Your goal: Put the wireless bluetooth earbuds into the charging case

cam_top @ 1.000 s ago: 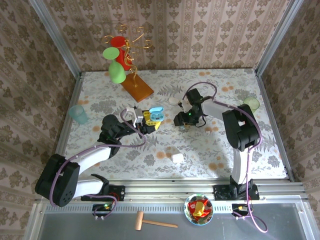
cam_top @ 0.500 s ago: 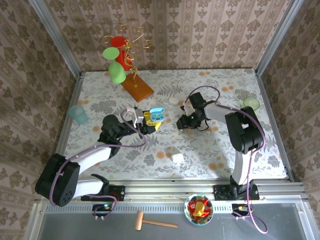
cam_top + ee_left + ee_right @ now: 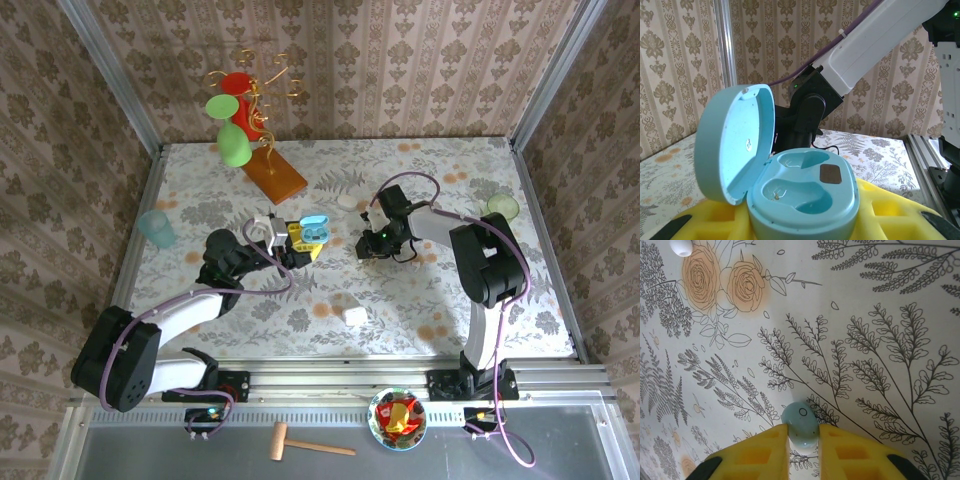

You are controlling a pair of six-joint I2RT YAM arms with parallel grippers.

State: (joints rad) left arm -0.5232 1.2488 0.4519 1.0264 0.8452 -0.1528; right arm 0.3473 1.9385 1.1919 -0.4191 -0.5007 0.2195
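While your left gripper (image 3: 800, 222) clamps the open charging case (image 3: 805, 197) (lid tipped up), your right gripper (image 3: 802, 430) hovers, part open, at a pale blue earbud (image 3: 800, 422) on the floral tablecloth (image 3: 880, 315); a white earbud (image 3: 681, 246) lies well apart.

High over the near edge, we overlook the whole floral-patterned tabletop (image 3: 400, 290). Our left wrist view faces level, close behind the open pale-blue plastic charging case (image 3: 805, 195), also seen from overhead. Our right wrist view stares straight down, near the tabletop.
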